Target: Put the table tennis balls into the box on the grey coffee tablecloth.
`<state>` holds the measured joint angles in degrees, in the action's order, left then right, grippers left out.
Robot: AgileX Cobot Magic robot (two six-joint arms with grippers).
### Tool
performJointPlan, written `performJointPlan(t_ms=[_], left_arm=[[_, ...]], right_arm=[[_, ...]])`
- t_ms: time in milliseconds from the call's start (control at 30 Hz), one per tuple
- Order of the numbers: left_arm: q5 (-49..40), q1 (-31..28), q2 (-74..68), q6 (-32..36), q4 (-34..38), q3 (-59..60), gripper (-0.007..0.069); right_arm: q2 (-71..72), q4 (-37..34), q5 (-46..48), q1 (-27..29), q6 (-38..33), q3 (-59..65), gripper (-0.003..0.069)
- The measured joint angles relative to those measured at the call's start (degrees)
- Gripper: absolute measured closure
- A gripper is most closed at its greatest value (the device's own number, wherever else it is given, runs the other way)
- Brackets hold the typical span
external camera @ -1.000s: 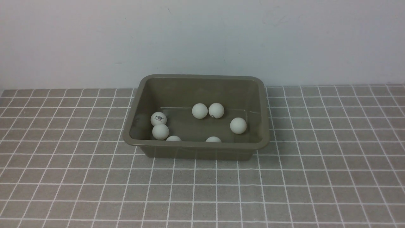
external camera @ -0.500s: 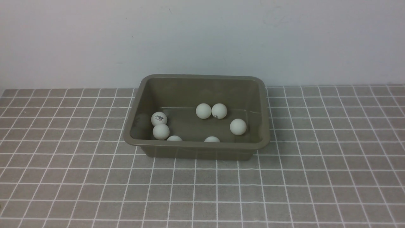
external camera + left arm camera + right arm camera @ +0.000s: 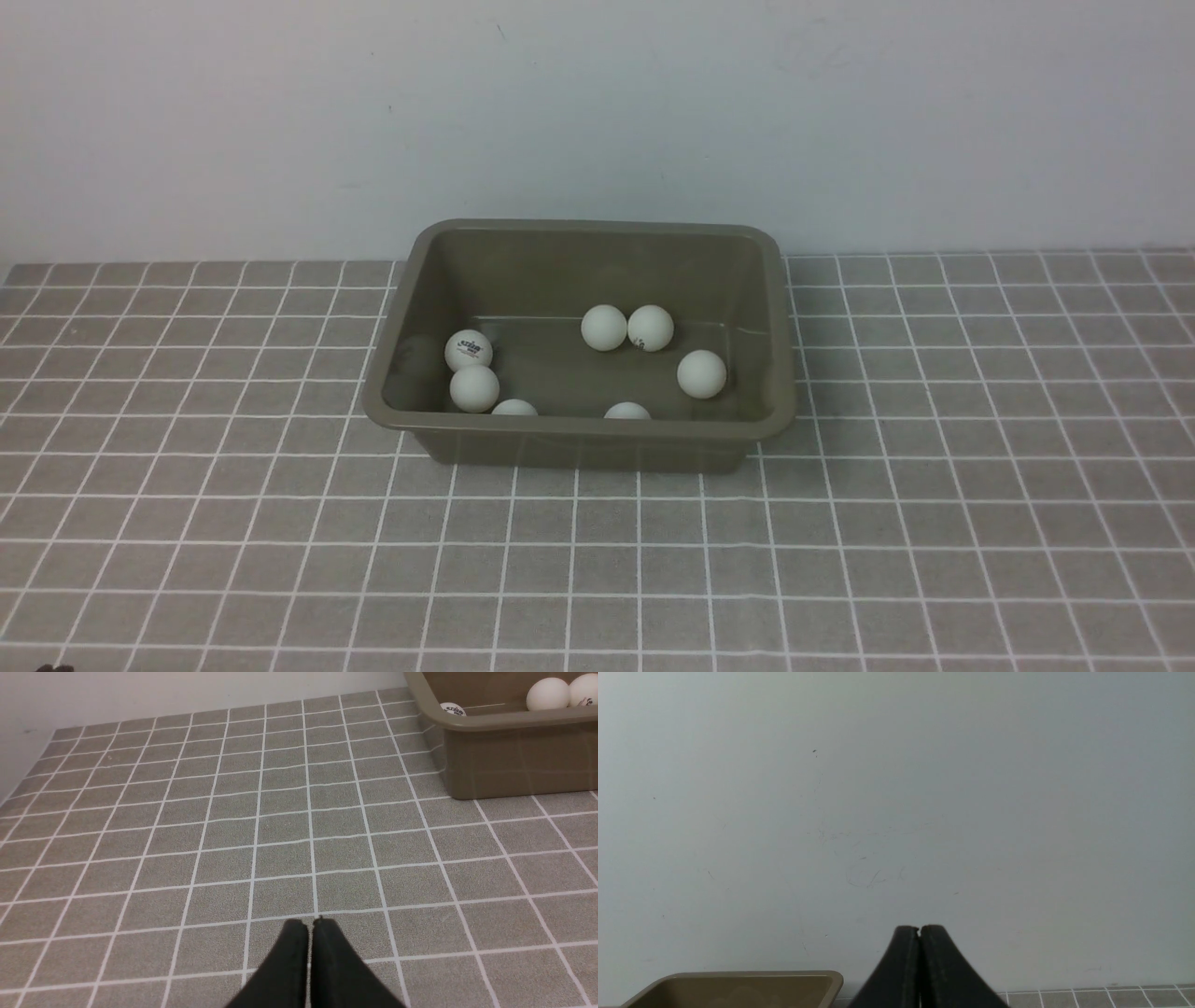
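The olive-brown box (image 3: 579, 427) stands on the grey coffee tablecloth (image 3: 280, 541) near the back wall. Several white table tennis balls lie inside it: one with a dark logo (image 3: 468, 350), one below it (image 3: 474, 388), a touching pair (image 3: 604, 328) at the back, one at the right (image 3: 701, 373), and two half hidden behind the front rim (image 3: 626, 411). Only the tip of my left gripper shows in the front view, at the bottom left edge. My left gripper (image 3: 310, 922) is shut and empty over bare cloth, left of the box (image 3: 509, 756). My right gripper (image 3: 919, 928) is shut and empty, facing the wall, with the box corner (image 3: 738, 987) below.
A plain pale wall (image 3: 597, 112) rises right behind the box. The gridded cloth spreads to the left, right and front of the box. In the left wrist view the cloth's far left edge (image 3: 28, 779) meets the wall.
The touching pair of balls at the back of the box has rolled slightly to the right and settled. The other balls have barely shifted.
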<state>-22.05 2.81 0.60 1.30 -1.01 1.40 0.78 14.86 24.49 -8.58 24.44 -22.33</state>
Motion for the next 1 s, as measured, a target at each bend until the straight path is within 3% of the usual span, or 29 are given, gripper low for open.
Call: performJointPlan(t_ms=[667,1000], left_arm=[[0.0,0.0,0.0,-0.2,0.0,0.0,0.0629],[0.0,0.0,0.0,0.2,0.0,0.0,0.0629]], right_arm=[[0.0,2.7,0.2,0.0,-0.9,0.3,0.0673],[0.0,2.7,-5.1,0.0,-1.3,10.2,0.0673]])
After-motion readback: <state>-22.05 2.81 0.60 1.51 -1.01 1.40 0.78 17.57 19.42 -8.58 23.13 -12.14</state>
